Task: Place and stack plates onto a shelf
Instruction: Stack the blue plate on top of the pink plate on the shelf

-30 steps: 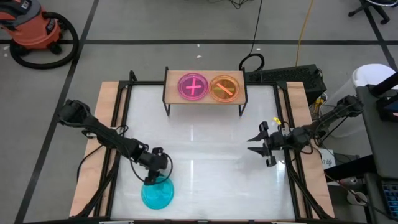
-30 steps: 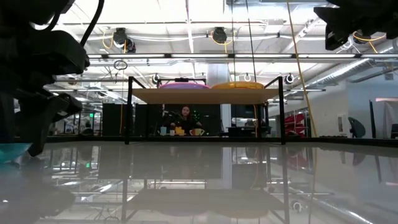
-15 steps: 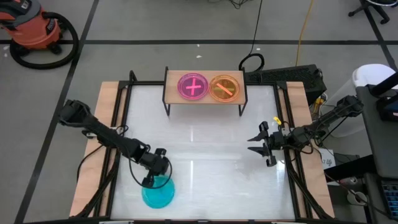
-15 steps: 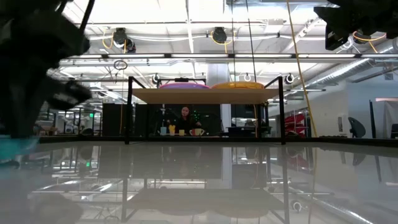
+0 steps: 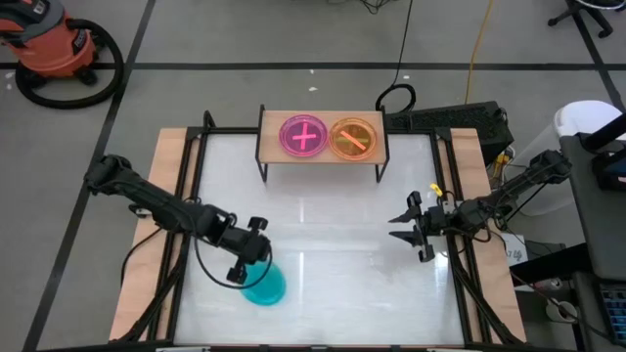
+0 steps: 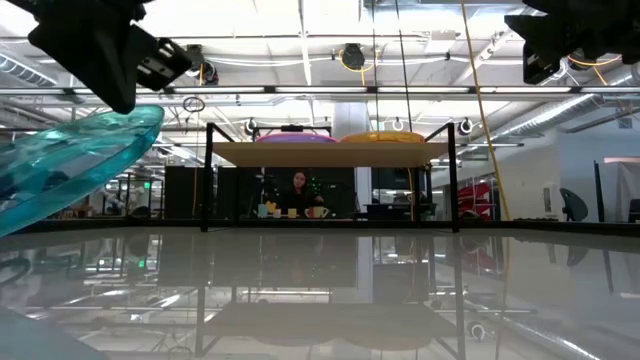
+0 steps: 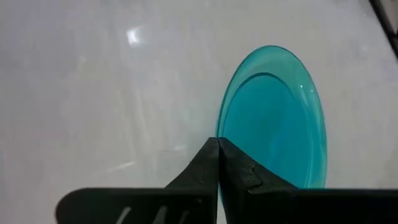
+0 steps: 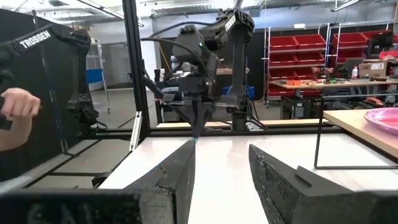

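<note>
Blue plate (image 5: 265,286) clamped by rim in left end effector (image 5: 248,265), tilted above counter (image 5: 333,244). Right end effector (image 5: 401,228) apart, idle. Shelf (image 5: 269,147) holds pink plate (image 5: 303,136), orange plate (image 5: 354,139).

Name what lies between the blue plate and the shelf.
Nothing: in the high view only bare white tabletop separates the blue plate, held by the left gripper, from the shelf.

Teal-blue plate (image 5: 266,285); pink plate (image 5: 303,136), orange plate (image 5: 354,139) w/ prob. cross/stripe markings.
</note>
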`<action>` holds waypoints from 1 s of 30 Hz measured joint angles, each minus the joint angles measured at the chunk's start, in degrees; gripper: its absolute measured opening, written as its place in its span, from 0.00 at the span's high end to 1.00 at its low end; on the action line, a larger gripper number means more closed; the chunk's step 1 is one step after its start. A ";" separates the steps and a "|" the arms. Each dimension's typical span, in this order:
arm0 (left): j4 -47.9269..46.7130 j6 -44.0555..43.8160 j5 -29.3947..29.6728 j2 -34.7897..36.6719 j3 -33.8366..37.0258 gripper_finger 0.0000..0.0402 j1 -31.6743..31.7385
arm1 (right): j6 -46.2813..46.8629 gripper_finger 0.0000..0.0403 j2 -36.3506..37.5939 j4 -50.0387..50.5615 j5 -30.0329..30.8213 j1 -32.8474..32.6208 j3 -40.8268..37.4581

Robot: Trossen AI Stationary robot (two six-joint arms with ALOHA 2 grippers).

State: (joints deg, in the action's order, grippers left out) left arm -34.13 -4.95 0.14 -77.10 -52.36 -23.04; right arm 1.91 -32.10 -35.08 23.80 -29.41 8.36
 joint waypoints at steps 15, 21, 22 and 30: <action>0.58 -13.55 -3.19 -0.02 7.42 0.91 -3.76 | 0.42 0.67 -0.04 0.74 0.07 0.00 0.00; 7.67 -17.21 -6.25 -0.04 14.47 0.81 -3.66 | 0.38 0.67 -0.04 0.90 0.13 0.00 0.00; 8.07 -17.47 -6.24 -0.04 14.92 0.79 -3.62 | 0.34 0.67 -0.04 0.90 0.13 0.00 0.00; 9.68 -18.08 -6.11 -0.04 15.17 0.73 -3.61 | 0.28 0.67 -0.04 1.06 0.15 0.00 0.00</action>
State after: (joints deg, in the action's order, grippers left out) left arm -24.45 -23.02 -5.98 -77.14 -37.19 -26.65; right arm 2.19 -32.14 -34.02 23.94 -29.41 8.36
